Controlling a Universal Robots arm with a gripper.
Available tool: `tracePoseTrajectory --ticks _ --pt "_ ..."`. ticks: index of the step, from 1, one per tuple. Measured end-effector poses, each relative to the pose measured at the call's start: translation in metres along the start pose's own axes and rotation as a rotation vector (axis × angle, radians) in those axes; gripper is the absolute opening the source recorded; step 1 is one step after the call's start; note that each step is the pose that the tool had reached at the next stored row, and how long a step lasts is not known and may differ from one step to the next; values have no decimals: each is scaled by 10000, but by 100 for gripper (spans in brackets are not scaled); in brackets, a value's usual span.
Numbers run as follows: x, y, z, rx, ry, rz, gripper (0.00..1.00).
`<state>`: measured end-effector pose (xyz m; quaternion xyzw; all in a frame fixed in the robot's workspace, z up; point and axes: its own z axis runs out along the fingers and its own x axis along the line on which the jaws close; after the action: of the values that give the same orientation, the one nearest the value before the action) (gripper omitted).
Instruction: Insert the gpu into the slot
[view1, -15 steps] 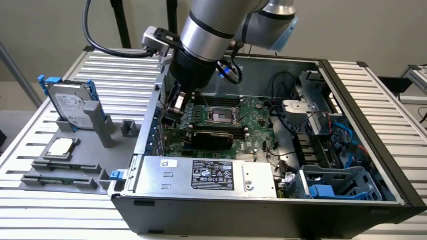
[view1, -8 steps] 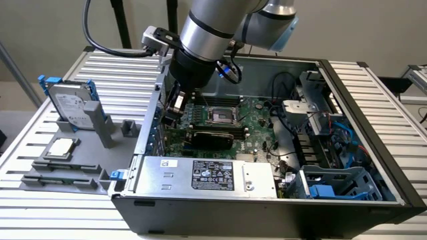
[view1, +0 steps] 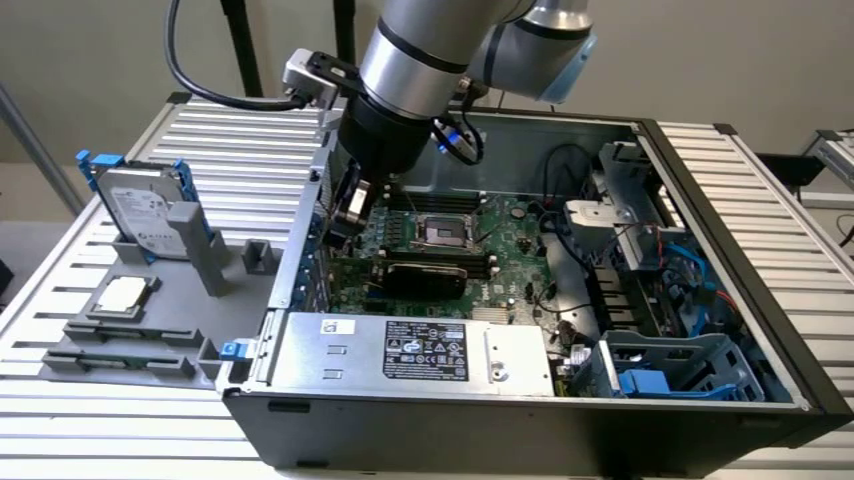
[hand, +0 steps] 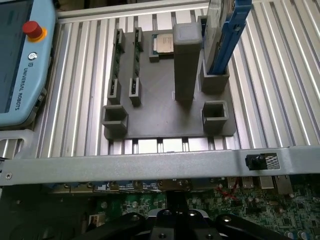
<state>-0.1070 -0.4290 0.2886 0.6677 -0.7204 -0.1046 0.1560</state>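
Claw (view1: 350, 215) closed, arm plunged steeply into case (view1: 534, 415), above gpu (view1: 420, 270).

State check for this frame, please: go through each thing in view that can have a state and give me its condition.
pincer: shut, lowered inside the computer case above the green board.
gpu: lying flat-looking across the green board, pincer close beside its end; whether it is fully seated cannot be told.
computer case: side open, interior exposed.
hard drive: standing upright in the grey fixture outside the case.
CPU chip: resting on the grey fixture.
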Motion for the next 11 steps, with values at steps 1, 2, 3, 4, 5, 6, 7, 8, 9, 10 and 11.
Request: tracePoseTrajectory --ticks 1,2,3,4,5,6,7,8,9,10,11 --pt "-2 1 -3 0 1 1 11" --pt "-4 3 -4 0 3 3 11" --pt "-6 3 -5 0 3 3 11" --pt "-9 3 -5 1 4 4 11" --pt "-12 5 -4 0 4 6 11" --pt "-13 7 -3 1 5 6 11" --pt "-14 11 -2 1 7 7 11" --pt "-16 15 0 1 8 8 11" --pt "-18 19 1 1 11 9 11" --pt "-19 22 2 1 11 10 11" --pt "-21 24 2 0 13 11 11"
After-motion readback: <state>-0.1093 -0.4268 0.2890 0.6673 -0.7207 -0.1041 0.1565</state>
